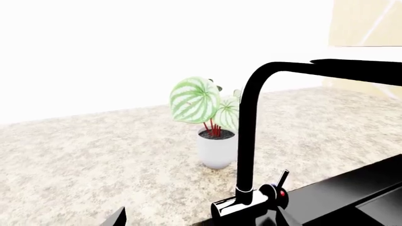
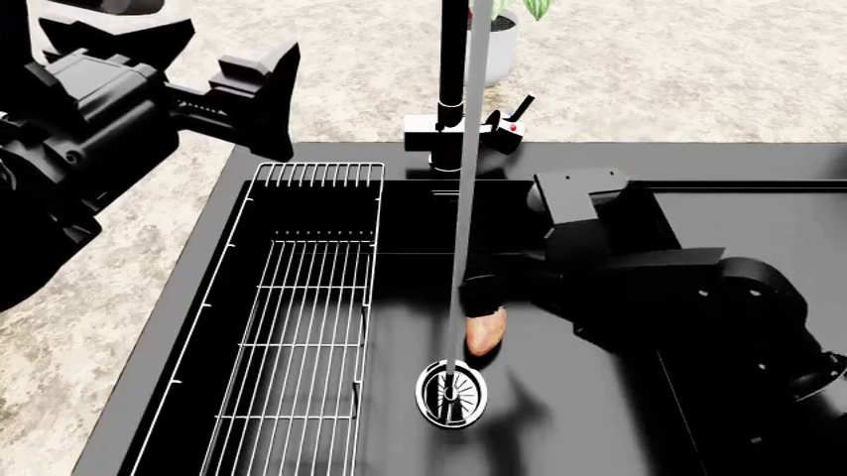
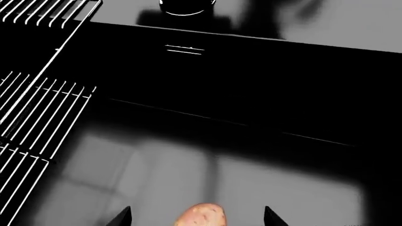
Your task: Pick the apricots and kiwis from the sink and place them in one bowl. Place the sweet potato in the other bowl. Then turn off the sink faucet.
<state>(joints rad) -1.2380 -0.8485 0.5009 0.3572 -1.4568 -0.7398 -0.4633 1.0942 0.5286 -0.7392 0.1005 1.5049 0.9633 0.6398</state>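
Two arms are showing in the head view, one on each side of the sink (image 2: 317,416). On the left, the left gripper (image 2: 258,94) is hanging above the speckled countertop (image 2: 119,297) just outside the basin's corner, near the sink faucet (image 2: 455,74); nothing is sitting between its fingers, but how far they are parted cannot be told from these views. Its wrist camera is looking across the counter at the faucet's black spout and the side lever (image 1: 281,184) with its red mark, with a potted plant (image 1: 213,125) standing behind on the counter. A stream of water (image 2: 466,198) is falling from the spout toward the chrome drain (image 2: 451,394). On the right, the right gripper (image 2: 483,297) is reaching down inside the basin directly over the sweet potato (image 2: 486,332), which is lying on the black basin floor just beside the drain. In the right wrist view, the two fingertips (image 3: 122,217) are standing well apart on either side of the tuber's (image 3: 202,215) rounded end, bracketing it without gripping it; contact cannot be confirmed. The steel wire rack (image 2: 302,327) is occupying the left part of the basin, apart from the tuber.
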